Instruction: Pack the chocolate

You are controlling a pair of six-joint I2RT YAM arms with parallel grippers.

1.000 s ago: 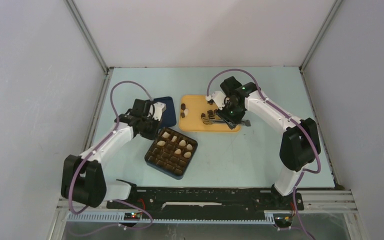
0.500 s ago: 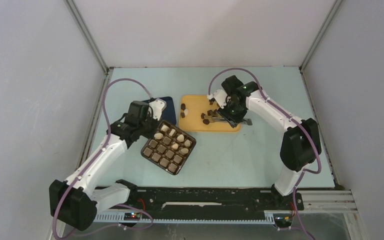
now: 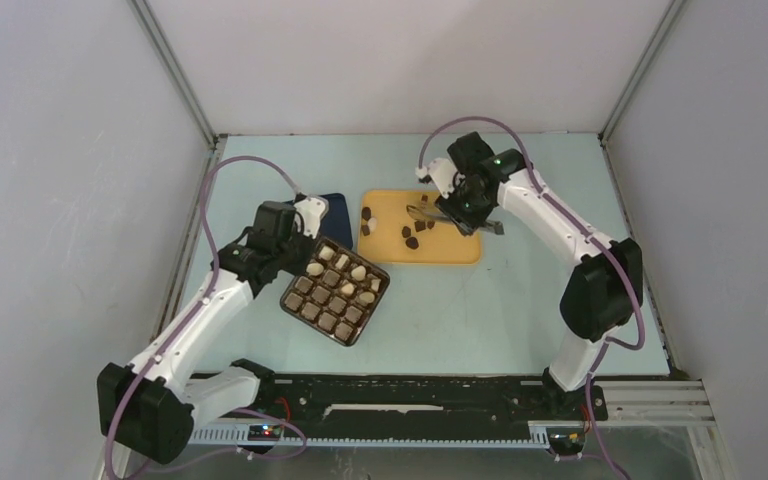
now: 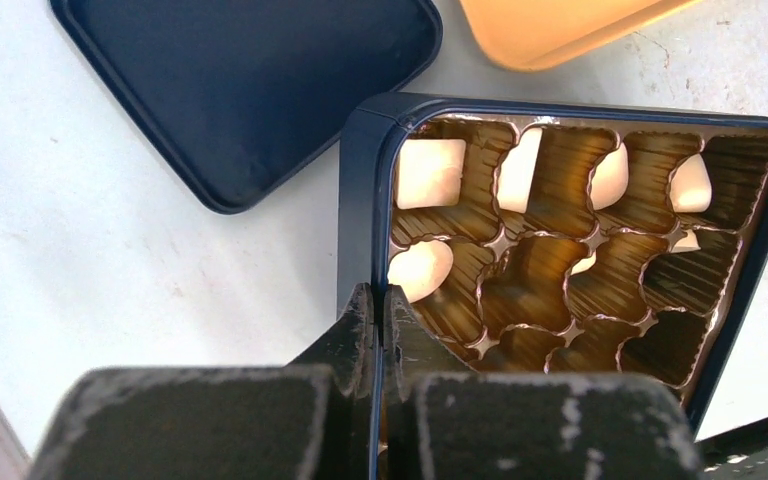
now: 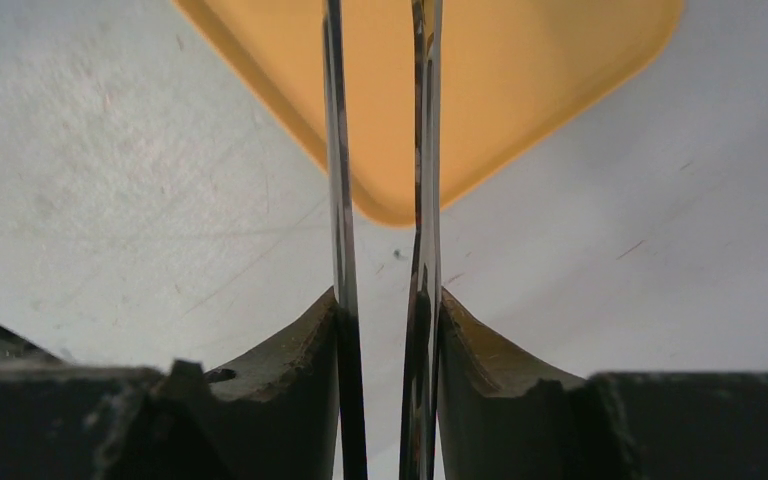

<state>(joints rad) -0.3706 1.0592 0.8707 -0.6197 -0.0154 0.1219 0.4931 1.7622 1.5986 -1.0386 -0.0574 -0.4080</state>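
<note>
One wall held: your left gripper (image 4: 371, 305) has its jaws closed flat on the side wall of the dark blue box (image 4: 358, 200), near a corner. The box is tilted, with its held side lifted off the table.
Lid: the lid (image 3: 335, 207) is off and lies on the table just behind the box.
Packed so far: about seven cream pieces (image 3: 343, 263) of the chocolate (image 4: 430, 172) sit in the gridded insert (image 4: 520, 290), all in the two rows on the tray side.
Open cells: in the left wrist view the cells nearest the jaws show bare ribbed bottoms. From overhead you cannot tell whether any cell holds a dark piece.
Left to pack: on the orange tray (image 3: 460, 250), just beside the box, about seven dark pieces (image 3: 407, 232) and one cream piece (image 3: 368, 212) lie loose.
Tool: your right gripper (image 5: 388, 310) has its jaws clamped on a pair of metal tweezers (image 5: 335, 150). The prongs stand apart over the tray, and the right wrist view shows nothing between them.
Progress: you look roughly half done, or a little less.
Remaining: carry each tray piece into an empty cell; closing the box with the lid probably comes last.
</note>
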